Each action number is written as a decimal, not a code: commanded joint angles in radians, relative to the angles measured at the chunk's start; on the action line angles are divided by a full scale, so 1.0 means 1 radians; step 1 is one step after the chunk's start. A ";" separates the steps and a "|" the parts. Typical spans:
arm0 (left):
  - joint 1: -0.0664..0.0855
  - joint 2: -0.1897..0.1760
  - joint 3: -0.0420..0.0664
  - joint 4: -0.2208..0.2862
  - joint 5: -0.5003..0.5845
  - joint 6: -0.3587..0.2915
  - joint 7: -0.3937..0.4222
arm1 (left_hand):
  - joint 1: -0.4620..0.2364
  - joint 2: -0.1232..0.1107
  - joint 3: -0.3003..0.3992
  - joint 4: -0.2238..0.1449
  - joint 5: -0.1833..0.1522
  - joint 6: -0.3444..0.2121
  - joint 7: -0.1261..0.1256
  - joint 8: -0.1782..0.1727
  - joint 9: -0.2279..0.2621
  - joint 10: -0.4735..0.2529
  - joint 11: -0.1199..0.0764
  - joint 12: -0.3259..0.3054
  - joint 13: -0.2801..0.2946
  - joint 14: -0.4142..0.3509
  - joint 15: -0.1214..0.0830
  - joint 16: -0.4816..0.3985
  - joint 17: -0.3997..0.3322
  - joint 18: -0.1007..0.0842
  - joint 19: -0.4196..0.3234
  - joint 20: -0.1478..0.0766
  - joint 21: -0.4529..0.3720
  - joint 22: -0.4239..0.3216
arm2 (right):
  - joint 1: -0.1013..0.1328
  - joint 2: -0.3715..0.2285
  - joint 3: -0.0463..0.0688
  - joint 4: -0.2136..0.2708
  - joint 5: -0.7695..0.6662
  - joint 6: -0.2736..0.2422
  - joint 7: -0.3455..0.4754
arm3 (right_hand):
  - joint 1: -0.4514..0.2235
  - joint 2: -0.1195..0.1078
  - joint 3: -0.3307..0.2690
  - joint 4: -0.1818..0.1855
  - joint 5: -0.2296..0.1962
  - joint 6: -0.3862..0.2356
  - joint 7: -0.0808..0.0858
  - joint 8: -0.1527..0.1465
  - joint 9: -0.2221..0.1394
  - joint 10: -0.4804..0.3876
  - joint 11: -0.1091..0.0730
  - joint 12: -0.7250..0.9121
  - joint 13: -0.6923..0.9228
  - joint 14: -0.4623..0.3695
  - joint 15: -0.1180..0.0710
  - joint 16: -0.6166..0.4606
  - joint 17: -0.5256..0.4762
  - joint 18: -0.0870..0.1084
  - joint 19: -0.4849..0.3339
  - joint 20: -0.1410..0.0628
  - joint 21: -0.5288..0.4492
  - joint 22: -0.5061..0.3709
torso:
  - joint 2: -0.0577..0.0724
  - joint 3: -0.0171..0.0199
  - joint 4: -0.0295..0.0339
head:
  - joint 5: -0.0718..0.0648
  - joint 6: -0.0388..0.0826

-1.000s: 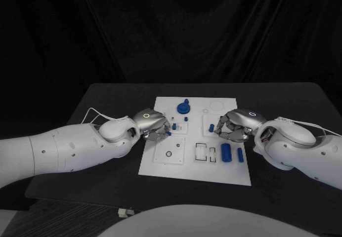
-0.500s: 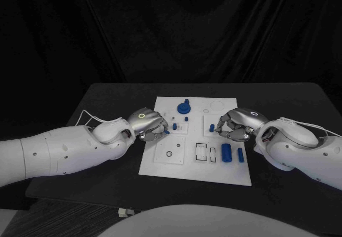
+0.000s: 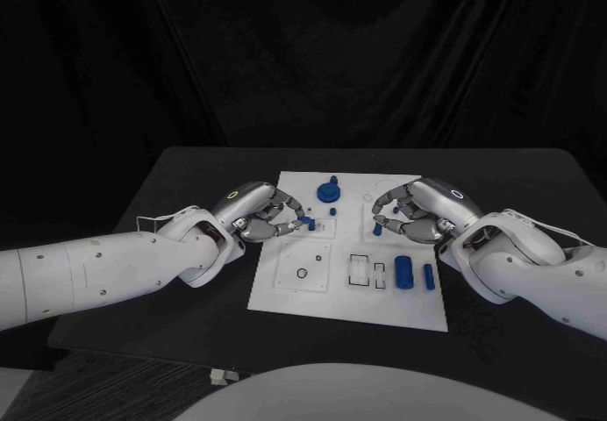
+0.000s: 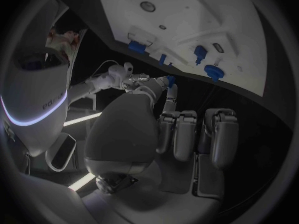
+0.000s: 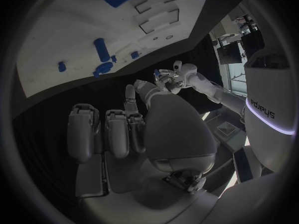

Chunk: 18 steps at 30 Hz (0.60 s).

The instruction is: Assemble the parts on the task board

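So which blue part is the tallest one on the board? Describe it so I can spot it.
Start at the white task board in the middle of the table. Along its far edge, between the two hands, stands a blue knobbed part. It is rounder and taller than the small pegs nearby.

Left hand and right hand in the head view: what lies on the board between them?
Between the left hand and right hand, the task board carries a tall blue knob part and a small blue peg.
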 commanded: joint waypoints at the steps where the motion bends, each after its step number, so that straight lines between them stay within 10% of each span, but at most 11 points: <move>1: 0.002 -0.006 0.001 0.018 0.361 0.072 0.239 | 0.002 0.021 0.049 -0.004 0.047 0.033 -0.012 0.052 0.074 0.112 -0.007 0.014 0.261 0.107 -0.006 0.014 0.268 -0.010 0.071 0.000 0.021 0.261 | -0.003 0.008 0.001 0.000 0.141 -0.088 0.099 | 0.018 0.000 0.015 -0.012 -0.014 0.003 0.008 -0.029 -0.023 0.102 0.011 -0.012 0.252 0.069 0.004 -0.015 0.104 -0.005 0.036 0.009 -0.004 0.230 | -0.002 -0.0001 0.0008 | -0.003 0.000; 18: 0.002 0.013 0.000 0.058 0.530 0.143 0.321 | 0.011 0.043 0.017 0.007 0.047 0.001 -0.010 0.072 0.107 0.112 -0.004 0.014 0.261 0.107 -0.002 0.014 0.268 -0.008 0.064 0.004 0.015 0.258 | -0.023 0.071 0.001 -0.008 0.283 -0.113 0.187 | 0.017 -0.009 -0.014 -0.003 -0.035 -0.009 0.014 -0.023 -0.040 0.102 0.017 -0.012 0.252 0.070 0.011 -0.011 0.110 -0.006 0.038 0.016 0.000 0.231 | 0.002 0.0003 0.0011 | -0.015 0.000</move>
